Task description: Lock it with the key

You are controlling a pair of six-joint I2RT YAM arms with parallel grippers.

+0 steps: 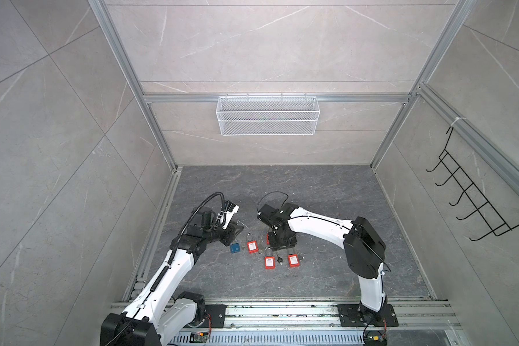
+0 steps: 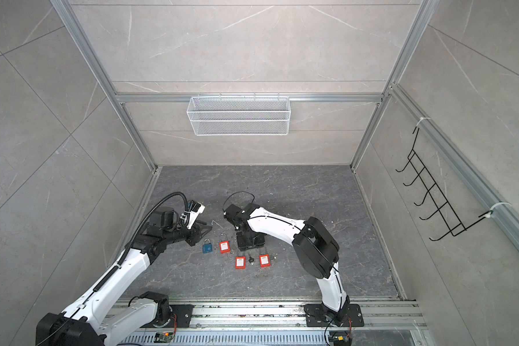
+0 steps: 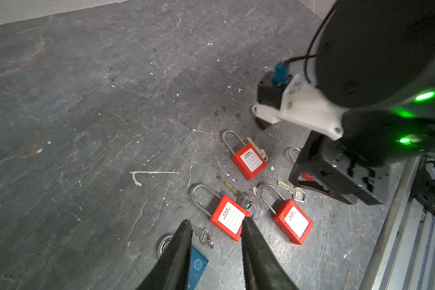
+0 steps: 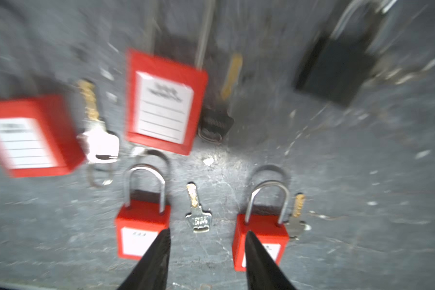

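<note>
Right gripper (image 4: 208,231), jaws parted and empty, faced the silver key (image 4: 197,217) lying between two red padlocks (image 4: 142,218) (image 4: 261,226), blade pointing far; left gripper (image 3: 216,220) stood farther left.

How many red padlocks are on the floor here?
4 red padlocks: one beside the blue padlock, two side by side nearest the rail, one behind them, by the right claw. More may hide under that arm.

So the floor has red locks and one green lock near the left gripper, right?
Not green. The lock near the left gripper is a blue lock, as both top views show. The red locks do lie on the floor, as you said.
</note>
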